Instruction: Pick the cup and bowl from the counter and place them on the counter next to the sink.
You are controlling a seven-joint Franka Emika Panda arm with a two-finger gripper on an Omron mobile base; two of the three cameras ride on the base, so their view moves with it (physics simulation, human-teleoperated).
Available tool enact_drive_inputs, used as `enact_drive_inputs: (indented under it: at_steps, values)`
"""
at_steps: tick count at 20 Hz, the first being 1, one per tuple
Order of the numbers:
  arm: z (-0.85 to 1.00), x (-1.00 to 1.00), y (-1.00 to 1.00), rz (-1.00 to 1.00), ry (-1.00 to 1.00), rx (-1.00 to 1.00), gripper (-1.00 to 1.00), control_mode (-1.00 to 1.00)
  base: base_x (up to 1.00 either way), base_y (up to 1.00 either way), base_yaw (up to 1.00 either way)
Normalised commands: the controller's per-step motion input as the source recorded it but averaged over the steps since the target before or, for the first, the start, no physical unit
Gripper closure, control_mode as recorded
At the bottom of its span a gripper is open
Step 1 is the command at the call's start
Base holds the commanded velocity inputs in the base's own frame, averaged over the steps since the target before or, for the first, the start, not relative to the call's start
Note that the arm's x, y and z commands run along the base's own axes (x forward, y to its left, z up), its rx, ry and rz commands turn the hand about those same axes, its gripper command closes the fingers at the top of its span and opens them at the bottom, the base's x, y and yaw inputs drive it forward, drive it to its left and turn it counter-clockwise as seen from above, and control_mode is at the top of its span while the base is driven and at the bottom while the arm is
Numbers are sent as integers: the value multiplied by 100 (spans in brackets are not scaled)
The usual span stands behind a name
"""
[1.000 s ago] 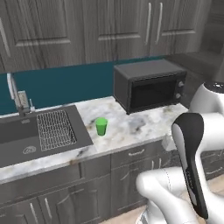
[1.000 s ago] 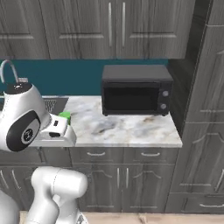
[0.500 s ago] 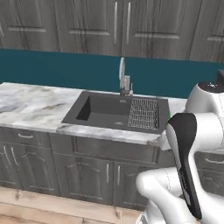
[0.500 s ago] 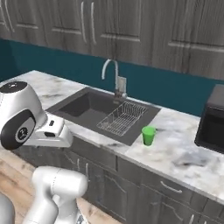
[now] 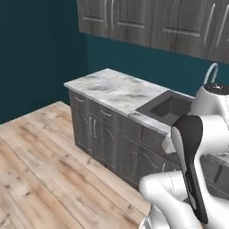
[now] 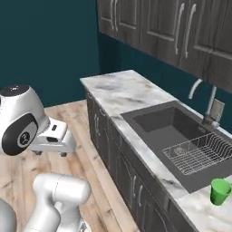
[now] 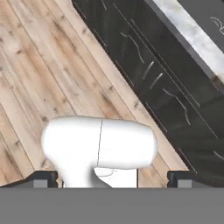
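Observation:
The small green cup stands upright on the white marble counter just past the sink's right end, at the lower right of the right base view. The dark sink holds a wire rack, with a chrome faucet behind it. The bowl is out of view. My gripper is open and holds nothing; its two dark fingertips stand wide apart. It points down at the wooden floor and the dark cabinet fronts, well left of the sink and far from the cup.
A bare stretch of marble counter runs left of the sink and ends near a teal wall. Dark upper cabinets hang above. Wooden floor lies open in front of the cabinets.
The whole picture has swung left along the counter: the camera moved. The microwave left the views, the sink and the left counter end came in. The gripper stayed open.

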Motion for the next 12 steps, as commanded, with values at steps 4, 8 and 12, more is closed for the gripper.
enact_drive_inputs:
  at_steps: [4, 8, 12]
  values:
    - [0, 0, 0, 0, 0, 0, -100, 100, 0, 9, 91]
    - [0, 0, 0, 0, 0, 0, -100, 100, 0, 3, 86]
    - [0, 0, 0, 0, 0, 0, -100, 100, 0, 0, 84]
